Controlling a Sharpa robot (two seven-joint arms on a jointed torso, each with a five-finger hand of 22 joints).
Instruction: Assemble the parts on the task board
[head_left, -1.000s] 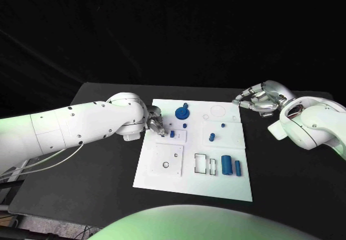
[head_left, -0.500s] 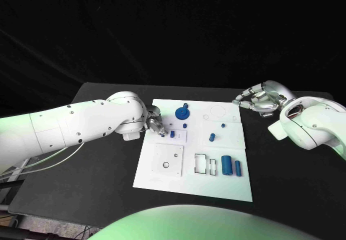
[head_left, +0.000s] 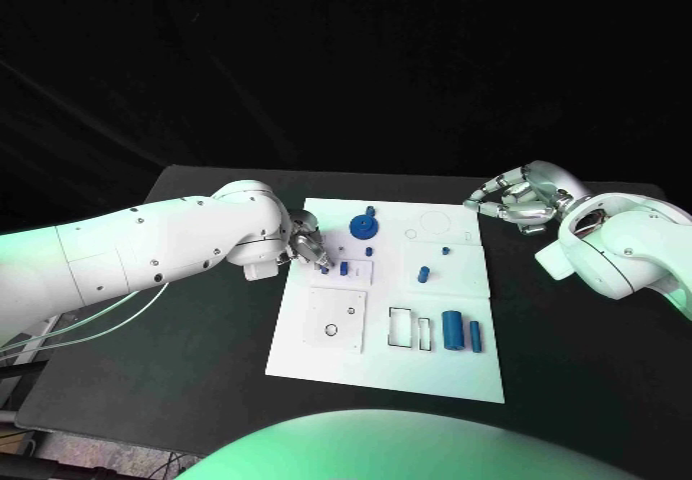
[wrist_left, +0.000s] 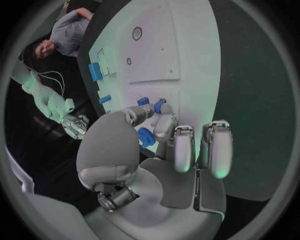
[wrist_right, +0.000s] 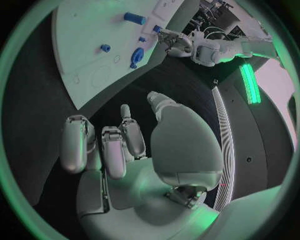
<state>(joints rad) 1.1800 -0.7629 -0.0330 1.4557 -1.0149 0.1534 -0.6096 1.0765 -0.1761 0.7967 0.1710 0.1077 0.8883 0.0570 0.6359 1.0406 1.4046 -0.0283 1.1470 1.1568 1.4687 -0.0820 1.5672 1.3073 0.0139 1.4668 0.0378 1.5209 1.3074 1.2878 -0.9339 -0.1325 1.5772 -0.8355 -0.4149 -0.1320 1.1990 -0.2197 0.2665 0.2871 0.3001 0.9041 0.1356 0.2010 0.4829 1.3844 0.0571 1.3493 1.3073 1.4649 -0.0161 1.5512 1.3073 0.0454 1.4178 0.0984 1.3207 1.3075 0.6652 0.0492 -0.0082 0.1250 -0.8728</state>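
Your left robot hand (head_left: 309, 247) sits over the task board's (head_left: 375, 372) left edge, its fingertips (wrist_left: 161, 107) closing on a small blue part (head_left: 343, 267) there — whether it is truly pinched, you cannot tell. The blue round part (head_left: 365, 226) lies just beyond it. Your right robot hand (head_left: 513, 203) hovers over the bench (head_left: 188, 340) off the board's far right corner, fingers curled in, holding nothing.

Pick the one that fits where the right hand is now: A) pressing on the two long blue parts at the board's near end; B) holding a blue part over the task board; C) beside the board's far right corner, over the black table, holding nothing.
C: the right hand sits off the task board, fingers curled, holding nothing.
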